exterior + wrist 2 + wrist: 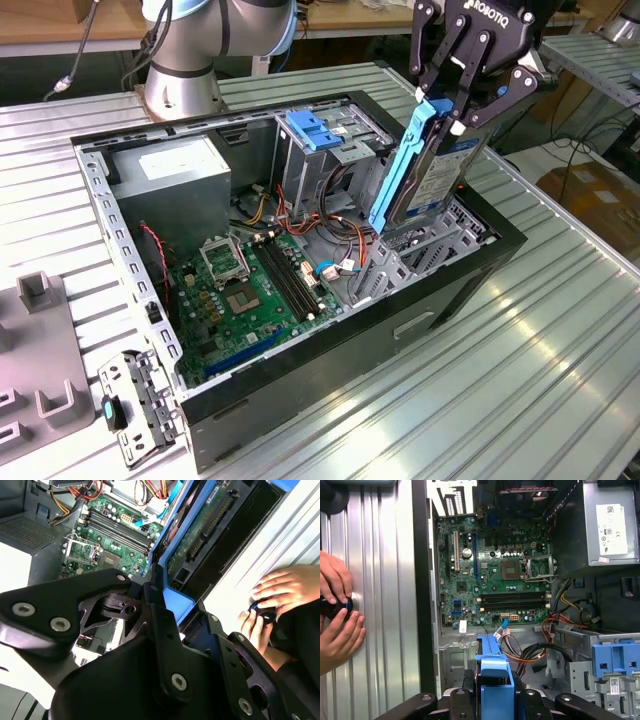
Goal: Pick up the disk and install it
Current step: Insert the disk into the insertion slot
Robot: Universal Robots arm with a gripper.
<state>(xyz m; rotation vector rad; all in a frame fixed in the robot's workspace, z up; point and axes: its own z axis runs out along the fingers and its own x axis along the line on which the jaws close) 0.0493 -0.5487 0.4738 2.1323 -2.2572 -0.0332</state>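
Observation:
My gripper [452, 108] is shut on the disk [432, 172]. The disk stands on edge and slightly tilted, with its blue rail toward the exterior view's left and its labelled face toward the right. Its lower end hangs just over the grey drive bay [425, 250] at the right end of the open computer case [470, 285]. In the second wrist view the disk [202, 527] shows its green circuit side between blue rails, held by my gripper [167, 602]. In the first wrist view the disk's blue rail [493, 672] juts out from my gripper [493, 702] above the case floor.
Inside the case lie a green motherboard [250, 290], a grey power supply box [175, 170], loose cables and a cage with a blue bracket [315, 130]. A person's hands [337, 612] hold a small dark object on the ribbed table. Grey fixtures [40, 295] stand at the exterior view's left.

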